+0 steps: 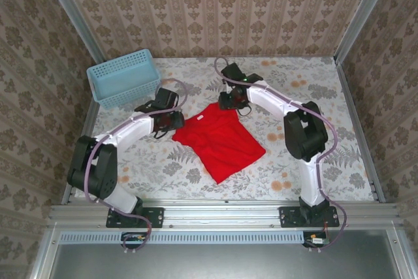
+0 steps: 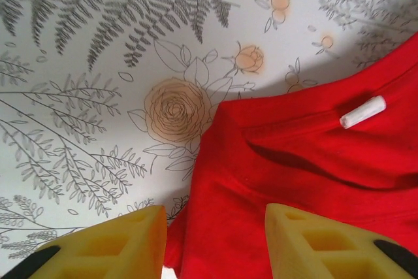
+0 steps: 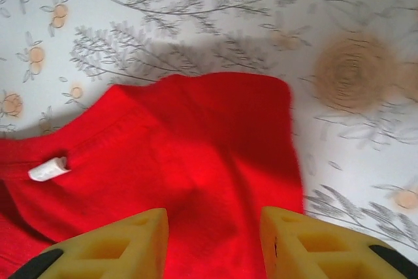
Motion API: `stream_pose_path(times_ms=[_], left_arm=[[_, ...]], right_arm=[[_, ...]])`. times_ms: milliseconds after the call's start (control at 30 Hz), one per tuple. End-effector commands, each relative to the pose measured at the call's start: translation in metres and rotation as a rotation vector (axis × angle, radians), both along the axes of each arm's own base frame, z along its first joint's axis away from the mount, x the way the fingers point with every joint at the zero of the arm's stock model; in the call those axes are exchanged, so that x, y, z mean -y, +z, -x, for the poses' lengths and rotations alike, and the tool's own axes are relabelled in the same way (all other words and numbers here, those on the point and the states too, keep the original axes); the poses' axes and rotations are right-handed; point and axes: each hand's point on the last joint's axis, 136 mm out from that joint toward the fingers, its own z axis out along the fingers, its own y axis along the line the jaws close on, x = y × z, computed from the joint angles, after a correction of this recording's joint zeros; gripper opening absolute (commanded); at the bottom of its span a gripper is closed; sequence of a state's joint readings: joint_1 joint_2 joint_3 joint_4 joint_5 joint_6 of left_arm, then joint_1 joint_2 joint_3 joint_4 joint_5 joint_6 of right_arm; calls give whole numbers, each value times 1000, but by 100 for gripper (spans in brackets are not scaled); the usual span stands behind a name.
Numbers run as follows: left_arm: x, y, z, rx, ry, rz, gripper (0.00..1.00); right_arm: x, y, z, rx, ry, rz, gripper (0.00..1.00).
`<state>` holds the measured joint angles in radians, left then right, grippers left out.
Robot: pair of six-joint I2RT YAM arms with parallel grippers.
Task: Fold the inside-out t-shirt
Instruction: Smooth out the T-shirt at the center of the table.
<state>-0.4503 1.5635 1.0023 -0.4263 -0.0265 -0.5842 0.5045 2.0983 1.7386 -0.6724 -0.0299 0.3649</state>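
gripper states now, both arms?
Left gripper: open, nothing held, over the red t-shirt.
Right gripper: open, nothing held, over the same shirt.

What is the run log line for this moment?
t-shirt: flat on table, white tag showing | left gripper: open, over shirt corner, holding nothing | right gripper: open, over shirt corner, holding nothing
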Motion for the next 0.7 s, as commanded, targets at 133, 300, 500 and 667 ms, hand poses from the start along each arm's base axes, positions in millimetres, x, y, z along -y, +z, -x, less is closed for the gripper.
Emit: stream_pose_path(times_ms=[133, 300, 500, 667], left_arm=[[20, -16, -15, -68, -2, 57, 44], [24, -32, -21, -97, 29, 85, 43], [23, -42, -29, -104, 46, 120, 29], [18, -39, -37, -90, 59, 122, 18]], right_arm=[[-22, -23, -23, 46, 37, 96, 40], [-11, -33, -41, 91, 0, 193, 40], [-12, -35, -55, 110, -10, 221, 22], [-19, -24, -59, 123, -21, 180, 7]])
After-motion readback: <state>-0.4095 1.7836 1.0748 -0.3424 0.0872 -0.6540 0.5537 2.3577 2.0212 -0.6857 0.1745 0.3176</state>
